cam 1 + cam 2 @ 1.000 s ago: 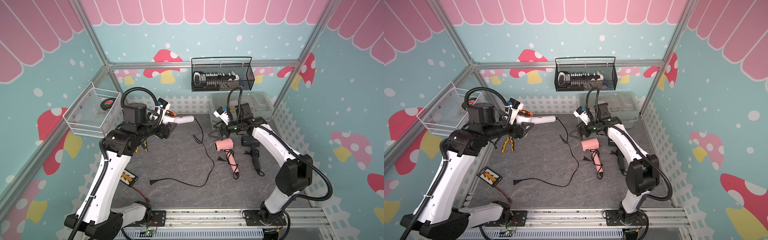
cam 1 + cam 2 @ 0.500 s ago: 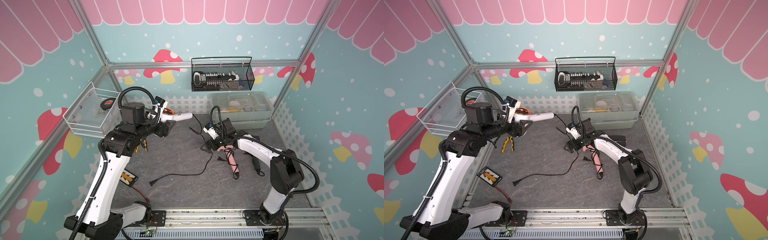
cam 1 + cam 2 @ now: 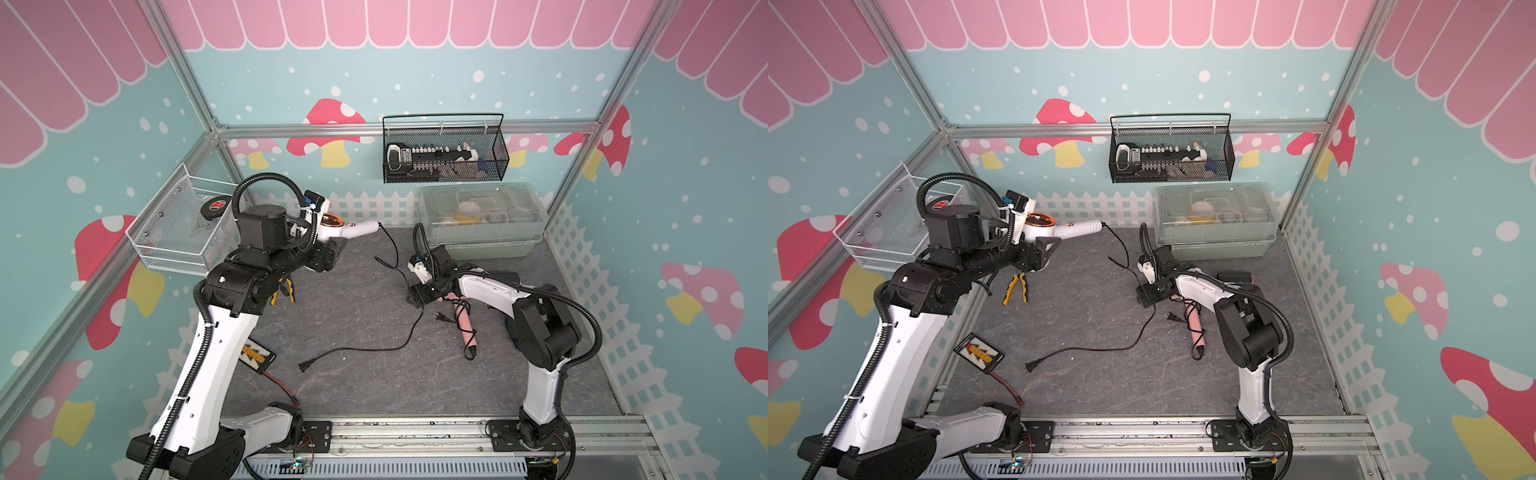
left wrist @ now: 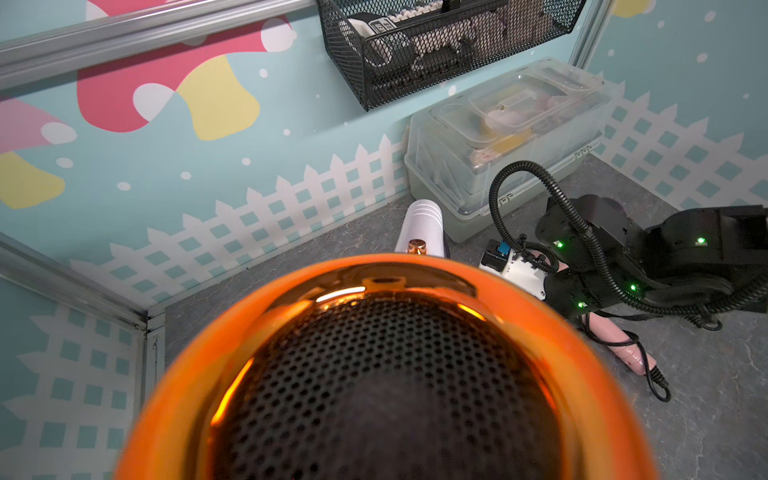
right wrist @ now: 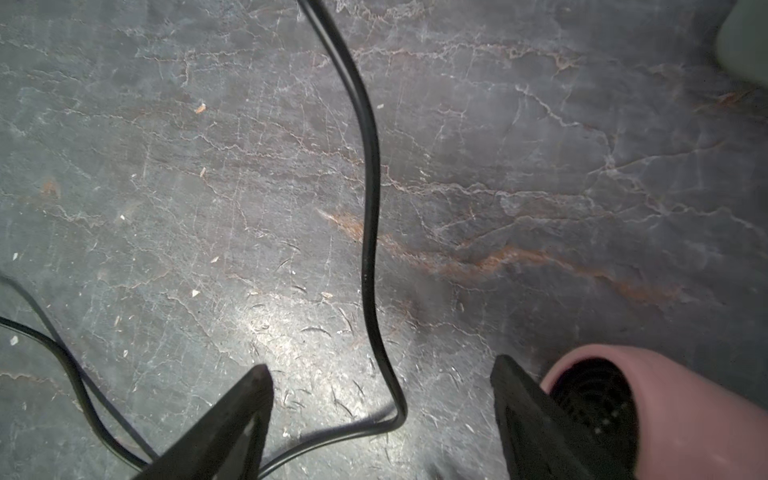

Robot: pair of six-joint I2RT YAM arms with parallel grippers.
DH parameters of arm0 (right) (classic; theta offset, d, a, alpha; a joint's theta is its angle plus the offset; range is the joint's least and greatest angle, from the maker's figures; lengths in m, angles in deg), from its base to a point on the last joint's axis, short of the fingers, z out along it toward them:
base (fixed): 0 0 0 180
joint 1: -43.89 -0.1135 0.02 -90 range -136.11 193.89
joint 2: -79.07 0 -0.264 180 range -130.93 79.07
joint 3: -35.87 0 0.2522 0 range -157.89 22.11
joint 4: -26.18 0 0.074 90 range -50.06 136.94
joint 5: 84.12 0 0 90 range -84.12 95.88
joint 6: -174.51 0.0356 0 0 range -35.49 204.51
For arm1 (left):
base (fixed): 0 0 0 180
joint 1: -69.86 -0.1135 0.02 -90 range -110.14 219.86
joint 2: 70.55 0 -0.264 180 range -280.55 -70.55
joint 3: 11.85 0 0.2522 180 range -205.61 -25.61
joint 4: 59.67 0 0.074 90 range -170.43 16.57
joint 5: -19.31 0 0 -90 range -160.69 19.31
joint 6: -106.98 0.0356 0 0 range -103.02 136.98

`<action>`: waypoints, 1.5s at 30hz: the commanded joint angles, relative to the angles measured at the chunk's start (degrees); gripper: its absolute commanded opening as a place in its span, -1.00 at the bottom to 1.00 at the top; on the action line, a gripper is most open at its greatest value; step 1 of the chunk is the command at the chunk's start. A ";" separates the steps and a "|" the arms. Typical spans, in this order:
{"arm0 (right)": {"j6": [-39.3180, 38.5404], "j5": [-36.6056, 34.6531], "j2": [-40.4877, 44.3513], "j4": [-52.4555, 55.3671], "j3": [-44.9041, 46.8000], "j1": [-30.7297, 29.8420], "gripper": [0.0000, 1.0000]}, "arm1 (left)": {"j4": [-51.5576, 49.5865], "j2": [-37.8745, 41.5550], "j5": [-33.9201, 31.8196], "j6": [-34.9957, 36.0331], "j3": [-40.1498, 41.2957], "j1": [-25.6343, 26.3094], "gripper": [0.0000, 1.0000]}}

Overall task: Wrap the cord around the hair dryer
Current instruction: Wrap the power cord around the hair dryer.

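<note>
The grey slate-patterned table [image 3: 332, 299] is carrying nearly all the slack, and the work is sitting across its back half. The left arm is reaching along the back-left corner. Its left claw [image 3: 328, 255] is holding the white hair dryer with a copper-orange mesh rear [image 4: 386, 374] up off the table. The fingers are hidden behind the body, so the grip is judged from the dryer hanging clear of the surface and filling the left wrist view. The dryer's long white handle is pointing along the back wall toward the right arm's side.

From the handle's end the thin black cord [image 3: 390, 253] is dropping to the table and snaking forward under the right arm. It is ending at a two-pin plug [image 3: 303, 366] toward the front left, well apart from both claws. None of it is lying around the dryer, so the wrap is looking barely begun.

The right claw [image 5: 380, 374] is standing wide, low over the table. The cord is running lengthwise into its gap, then bending sideways just inside the fingertips [image 5: 249, 399]. The right arm is therefore much the nearer one to the loose cord, and closing there is looking like the next step. A pink plastic hair dryer [image 5: 665, 395] is lying just beside one finger and is risking a nudge.
</note>
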 commanded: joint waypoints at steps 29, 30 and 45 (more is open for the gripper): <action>-4.32 -9.08 0.63 4.78 -6.83 -1.35 -1.00 | 11.92 5.24 -9.30 -4.51 4.51 -8.03 -1.00; -5.30 -9.98 2.92 6.49 -7.49 -0.85 -1.00 | 13.27 5.59 -9.62 -5.77 5.38 -9.41 -1.00; -12.58 -15.32 20.61 19.52 -21.77 8.08 -1.00 | 27.85 5.29 -2.54 -17.21 6.70 -21.83 -1.00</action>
